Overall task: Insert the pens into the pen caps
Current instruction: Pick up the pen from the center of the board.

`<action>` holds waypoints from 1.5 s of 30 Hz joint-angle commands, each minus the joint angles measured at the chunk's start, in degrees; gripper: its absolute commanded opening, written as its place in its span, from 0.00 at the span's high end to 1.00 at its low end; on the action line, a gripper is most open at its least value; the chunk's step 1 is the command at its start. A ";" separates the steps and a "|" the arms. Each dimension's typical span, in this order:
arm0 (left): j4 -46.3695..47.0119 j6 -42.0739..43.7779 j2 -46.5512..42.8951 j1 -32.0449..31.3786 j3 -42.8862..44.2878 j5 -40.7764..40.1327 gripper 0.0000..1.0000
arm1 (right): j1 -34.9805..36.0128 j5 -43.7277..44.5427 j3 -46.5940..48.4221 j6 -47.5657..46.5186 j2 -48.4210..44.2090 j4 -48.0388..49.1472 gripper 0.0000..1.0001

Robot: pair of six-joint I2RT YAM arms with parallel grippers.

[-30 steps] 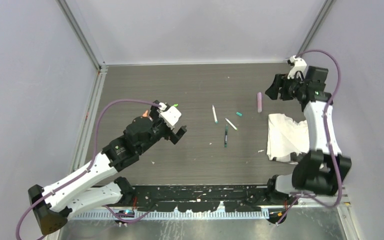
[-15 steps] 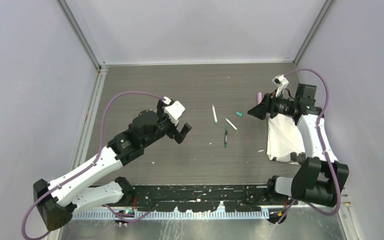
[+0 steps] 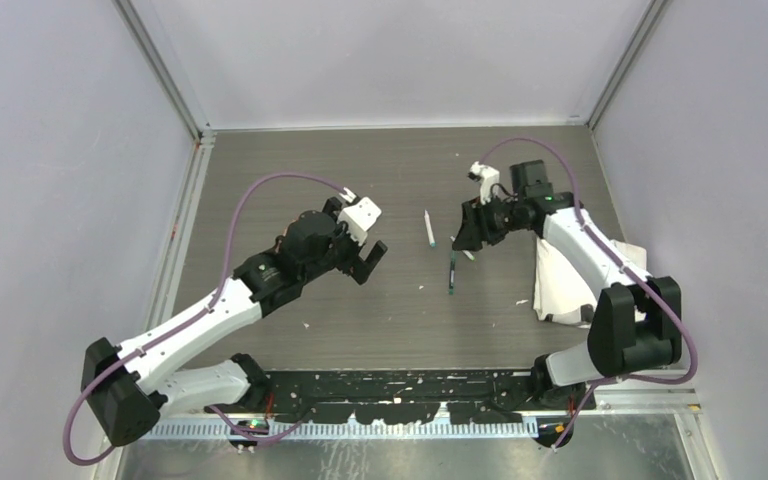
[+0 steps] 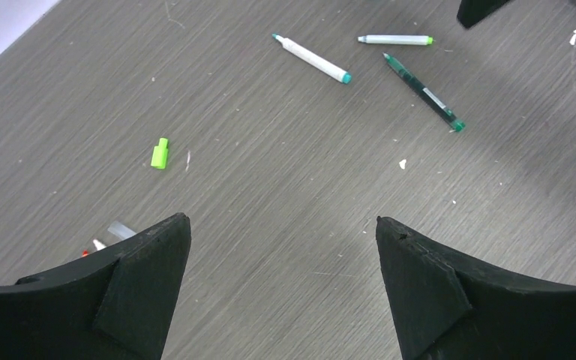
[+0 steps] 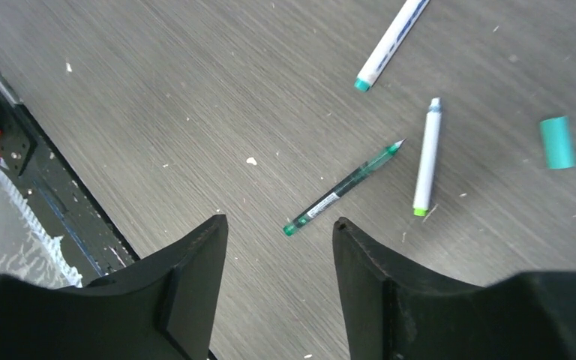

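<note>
Finding: the pink-purple pen is seated in a cap. The dark green pen (image 5: 343,189), the teal-ended white pen (image 5: 390,41) and the green-ended white pen (image 5: 426,157) lie loose near the middle of the table (image 3: 310,170). A teal cap (image 5: 556,142) lies at 3 o'clock of them, and a bright green cap (image 4: 160,153) is well apart. The left gripper (image 3: 365,265) hangs wide and empty at 9 o'clock of the pens, while the right gripper (image 5: 279,220), its jaws partly apart on nothing, hovers just at 12 o'clock of the dark green pen. Judged so, every pick and insertion is left to do for the three loose pens.
</note>
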 commanded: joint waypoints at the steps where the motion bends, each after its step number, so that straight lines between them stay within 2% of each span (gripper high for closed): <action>1: -1.23 1.61 -0.92 0.78 3.36 -2.51 0.06 | 4.11 9.92 -1.99 8.19 0.81 4.45 0.43; 11: -0.49 1.82 -3.38 1.51 2.85 -2.29 0.06 | 6.54 20.33 -8.10 17.32 -0.82 9.86 0.43; 21: 0.20 2.52 -3.59 1.49 2.10 -1.86 0.08 | 12.53 29.08 -3.42 16.93 9.11 5.07 0.47; 29: 0.41 3.04 -3.85 1.52 1.92 -2.04 0.08 | 16.91 32.54 0.37 16.23 14.91 2.70 0.53; 35: 0.49 3.04 -4.38 1.48 1.94 -1.20 0.08 | 18.31 35.68 0.64 14.20 16.45 2.44 0.65; 41: 0.58 3.22 -4.53 1.48 1.76 -1.09 0.08 | 18.37 34.58 1.41 13.26 18.43 0.66 0.78; 45: 0.59 3.18 -4.57 1.48 1.72 -0.60 0.09 | 18.36 34.67 1.79 12.62 19.15 -0.33 0.82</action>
